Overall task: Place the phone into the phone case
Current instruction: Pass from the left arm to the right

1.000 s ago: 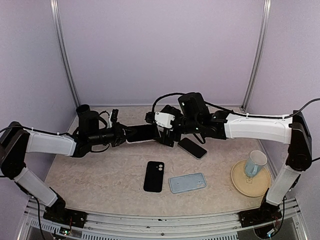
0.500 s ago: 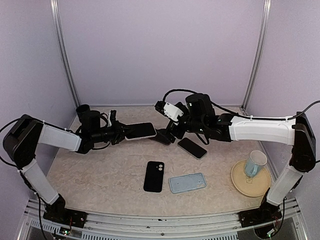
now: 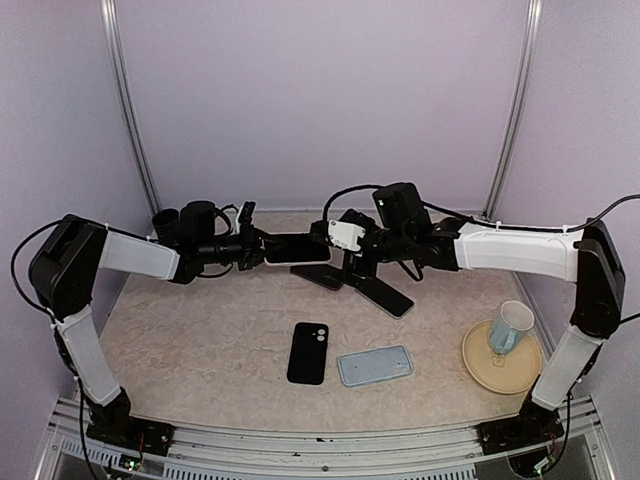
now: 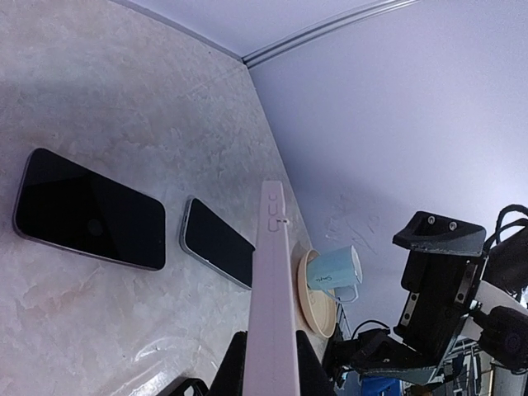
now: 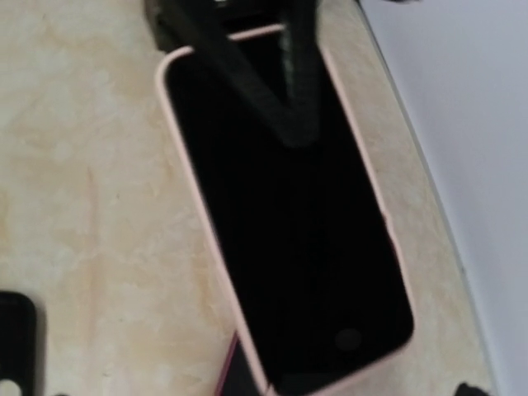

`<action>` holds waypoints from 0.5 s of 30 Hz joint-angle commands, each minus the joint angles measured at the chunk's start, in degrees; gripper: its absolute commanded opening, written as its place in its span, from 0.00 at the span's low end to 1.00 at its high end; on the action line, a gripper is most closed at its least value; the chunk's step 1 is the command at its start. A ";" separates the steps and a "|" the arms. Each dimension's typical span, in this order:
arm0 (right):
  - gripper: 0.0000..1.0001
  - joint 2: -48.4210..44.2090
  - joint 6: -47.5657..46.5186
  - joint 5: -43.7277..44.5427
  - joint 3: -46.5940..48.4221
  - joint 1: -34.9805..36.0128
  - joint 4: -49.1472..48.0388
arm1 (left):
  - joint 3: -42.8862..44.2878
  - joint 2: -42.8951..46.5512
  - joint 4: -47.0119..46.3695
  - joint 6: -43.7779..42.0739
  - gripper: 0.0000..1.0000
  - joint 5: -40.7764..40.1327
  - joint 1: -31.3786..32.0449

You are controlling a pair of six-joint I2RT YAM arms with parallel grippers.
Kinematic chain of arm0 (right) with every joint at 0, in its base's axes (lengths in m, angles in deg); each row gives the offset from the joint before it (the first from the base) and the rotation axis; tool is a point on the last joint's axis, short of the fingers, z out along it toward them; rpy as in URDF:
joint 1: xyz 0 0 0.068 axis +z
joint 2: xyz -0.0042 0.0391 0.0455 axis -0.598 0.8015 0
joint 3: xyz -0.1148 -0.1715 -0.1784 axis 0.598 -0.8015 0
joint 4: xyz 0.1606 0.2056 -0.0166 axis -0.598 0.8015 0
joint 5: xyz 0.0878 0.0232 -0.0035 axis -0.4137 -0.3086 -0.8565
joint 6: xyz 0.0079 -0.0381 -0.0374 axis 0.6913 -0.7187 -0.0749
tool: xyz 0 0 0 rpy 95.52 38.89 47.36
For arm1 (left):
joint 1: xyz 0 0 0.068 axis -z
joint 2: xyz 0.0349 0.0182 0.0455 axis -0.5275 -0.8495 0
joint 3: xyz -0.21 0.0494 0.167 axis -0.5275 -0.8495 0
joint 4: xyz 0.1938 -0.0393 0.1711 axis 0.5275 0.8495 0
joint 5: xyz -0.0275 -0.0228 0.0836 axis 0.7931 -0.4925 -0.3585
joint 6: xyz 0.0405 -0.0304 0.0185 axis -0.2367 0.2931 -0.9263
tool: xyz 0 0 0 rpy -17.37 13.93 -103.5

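Overhead, the black-screened phone in a pale pink soft case (image 3: 298, 248) hangs in the air beyond the pale blue rectangular phone case (image 3: 375, 365), up and to its left, toward the back wall. Its long axis runs roughly level, left to right, with the free end pointing at the right gripper (image 3: 340, 245). The dark screen shows in the top and right wrist views, while the left wrist view catches the phone edge-on, side buttons showing.

The left gripper (image 3: 262, 247) is clamped narrow on the phone's left end, a finger on each face. The right gripper's jaws stand wide apart and hold nothing. The phone's free end sits just at their mouth; whether they touch it I cannot tell.

By count, there is one held phone and one blue case. One black phone-shaped slab with a camera patch (image 3: 308, 352) lies just left of the blue case. Two bare black-screened phones (image 4: 87, 219) lie flat, side by side, on the beige marbled tabletop (image 3: 200, 340) beyond the blue case. To its right, one pale blue mug (image 3: 512, 325) stands on one round beige plate (image 3: 490, 372).
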 commanded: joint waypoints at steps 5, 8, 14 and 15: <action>1.00 4.03 -11.47 -4.09 6.79 0.31 5.50 | 4.32 -0.69 1.06 -3.85 0.00 4.98 2.71; 1.00 6.07 -11.03 -5.78 8.86 0.49 6.97 | 4.50 -0.62 1.23 -3.85 0.00 4.84 3.59; 1.00 9.01 -9.19 -6.67 11.75 1.23 10.00 | 4.65 -0.09 1.42 -3.85 0.00 4.49 5.42; 1.00 9.19 -8.74 -6.32 11.82 1.38 9.61 | 4.69 -0.01 1.38 -3.92 0.00 4.43 5.70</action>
